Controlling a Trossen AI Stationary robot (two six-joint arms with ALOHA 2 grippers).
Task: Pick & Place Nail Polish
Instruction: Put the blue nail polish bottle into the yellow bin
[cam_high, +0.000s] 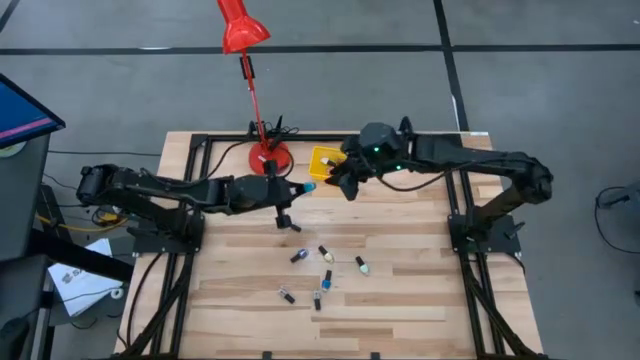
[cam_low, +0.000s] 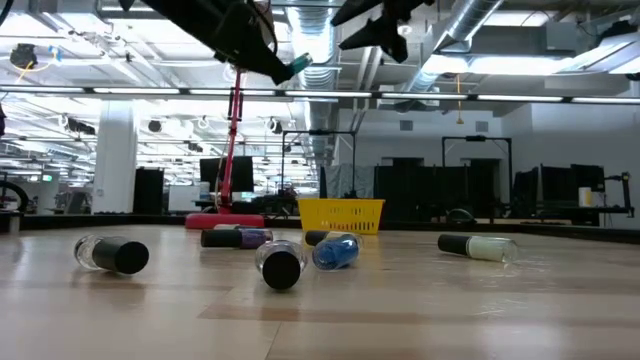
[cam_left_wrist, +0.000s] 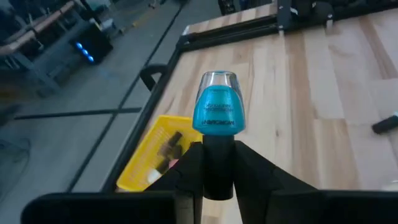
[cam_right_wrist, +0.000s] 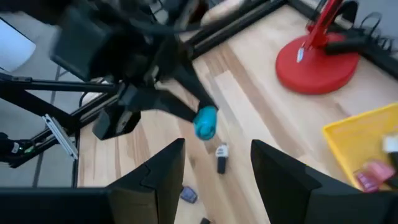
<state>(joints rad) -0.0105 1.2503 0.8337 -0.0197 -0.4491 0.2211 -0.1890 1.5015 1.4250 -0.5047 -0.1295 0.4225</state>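
Left gripper (cam_high: 300, 188) clamped by the black cap on a small teal glass nail polish bottle (cam_left_wrist: 218, 109), raised above the pale wooden slatted table (cam_high: 420, 290) just beside the small yellow square plastic bin (cam_high: 325, 160), with a few small bottles inside the bin. Right gripper (cam_high: 347, 186) raised over the near edge of the same bin, fingers (cam_right_wrist: 163, 171) parted and empty, facing the teal bottle. Seven more little dark-capped bottles (cam_high: 325, 252) lying scattered on the boards nearer the table's middle, well apart from the bin; red desk lamp (cam_high: 268, 152) standing just beside the bin.
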